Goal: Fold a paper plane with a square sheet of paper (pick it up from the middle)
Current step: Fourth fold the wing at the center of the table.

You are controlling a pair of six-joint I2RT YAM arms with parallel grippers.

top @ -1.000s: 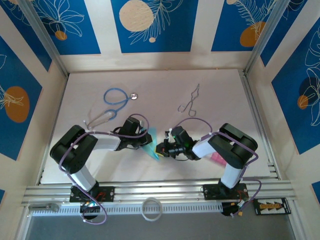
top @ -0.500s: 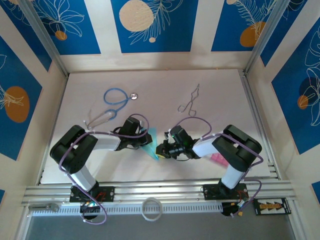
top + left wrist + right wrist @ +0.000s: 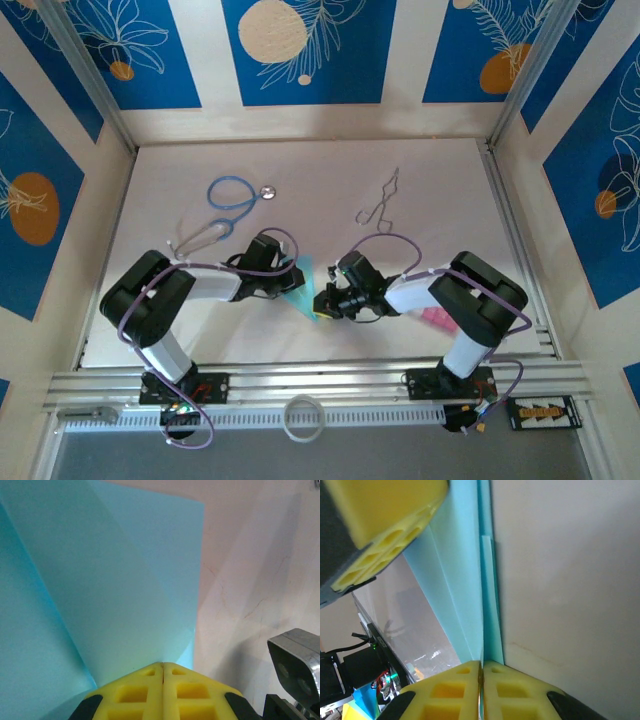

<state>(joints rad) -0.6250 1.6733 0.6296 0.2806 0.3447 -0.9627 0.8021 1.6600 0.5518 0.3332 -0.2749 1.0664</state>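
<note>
Left jaws shut on folded turquoise paper sheet [image 3: 305,290], anchoring it. Right jaws slightly open around its crease edge, prob. to sharpen fold. Sheet sits btw arms, toward table's near edge.

Blue floral wall panels [image 3: 300,50], white tabletop [image 3: 300,170]
</note>
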